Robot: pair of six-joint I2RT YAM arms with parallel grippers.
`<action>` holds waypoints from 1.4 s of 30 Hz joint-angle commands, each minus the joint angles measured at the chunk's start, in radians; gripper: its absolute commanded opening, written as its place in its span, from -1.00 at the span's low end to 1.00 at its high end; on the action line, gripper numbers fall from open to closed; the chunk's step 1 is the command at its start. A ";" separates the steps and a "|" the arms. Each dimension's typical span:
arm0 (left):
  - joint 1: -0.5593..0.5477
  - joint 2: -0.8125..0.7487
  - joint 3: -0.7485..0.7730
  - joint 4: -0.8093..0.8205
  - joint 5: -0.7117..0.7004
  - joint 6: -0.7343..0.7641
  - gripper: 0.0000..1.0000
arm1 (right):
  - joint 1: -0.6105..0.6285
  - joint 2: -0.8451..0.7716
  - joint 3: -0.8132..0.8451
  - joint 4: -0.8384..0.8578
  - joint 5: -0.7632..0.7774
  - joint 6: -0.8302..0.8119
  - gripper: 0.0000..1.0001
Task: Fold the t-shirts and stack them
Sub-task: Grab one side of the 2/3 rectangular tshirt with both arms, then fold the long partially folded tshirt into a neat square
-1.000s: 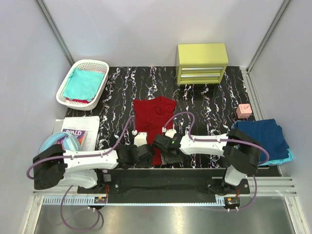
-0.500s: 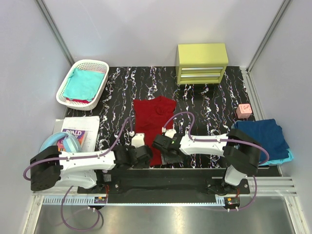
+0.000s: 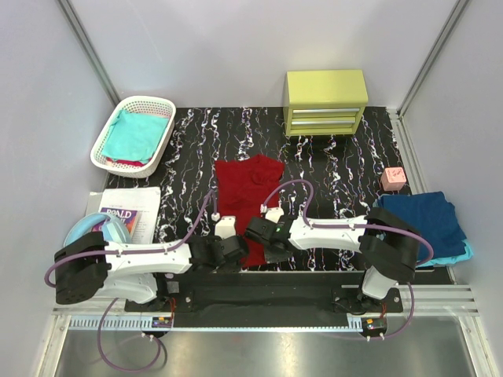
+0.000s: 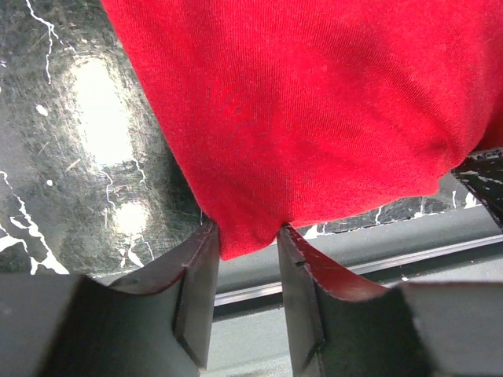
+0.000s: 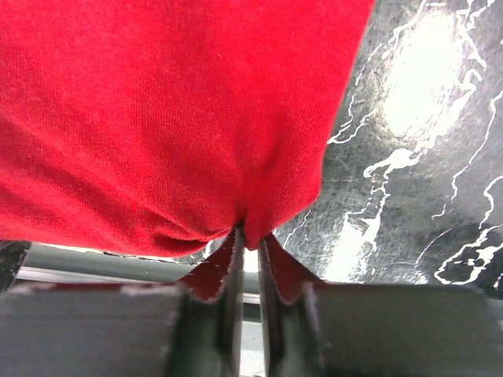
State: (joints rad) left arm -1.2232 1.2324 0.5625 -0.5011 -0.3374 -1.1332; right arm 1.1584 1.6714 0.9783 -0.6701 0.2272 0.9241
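Black, white-veined bench (image 3: 338, 177) fills the enclosure floor. At its near middle lies the dark red t-shirt (image 3: 245, 188), a long narrow shape with its near end just in front of the arm bases.

Both near corners are taken up. The right gripper (image 5: 250, 239) has its fingers (image 5: 228, 267) all but together, with a tuck of red cloth nipped between the tips. The left gripper (image 4: 247, 239) has its fingers (image 4: 196, 267) somewhat apart. The other corner fills the gap and touches both, but whether that is a firm bite I cannot tell.

To fold well, I judge the left hold should be made sure before any lift. Both corners should then rise together, level, and travel toward the far end, so the near edge lands square without dragging the cloth beneath. Keeping the two grippers an even width apart should avoid slack or a skewed crease.

Further out, a navy t-shirt (image 3: 424, 216) rests on a light blue t-shirt (image 3: 464, 255) at the right edge, probably the stack. A teal t-shirt (image 3: 135, 135) lies in the white basket (image 3: 110, 157) at far left.
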 commanded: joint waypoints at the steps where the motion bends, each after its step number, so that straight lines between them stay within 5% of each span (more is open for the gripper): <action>1: -0.007 0.007 0.008 0.021 0.000 0.007 -0.28 | 0.004 0.011 0.028 -0.025 0.061 0.009 -0.79; 6: -0.018 0.013 0.027 0.006 -0.006 0.007 -0.39 | 0.003 0.002 0.030 -0.039 0.073 0.009 -1.00; 17: -0.030 -0.040 0.163 -0.138 -0.107 0.053 -0.94 | 0.006 -0.082 0.109 -0.155 0.168 -0.008 -1.00; 30: 0.010 -0.016 0.370 -0.263 -0.224 0.111 -0.99 | -0.017 -0.055 0.253 -0.200 0.264 -0.120 -1.00; 42: 0.247 -0.005 0.473 -0.266 -0.236 0.281 -0.99 | -0.221 0.007 0.414 -0.194 0.301 -0.293 -1.00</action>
State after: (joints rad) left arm -1.0420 1.2194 0.9604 -0.7757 -0.5194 -0.9524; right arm 1.0172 1.6421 1.3041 -0.8677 0.4618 0.7246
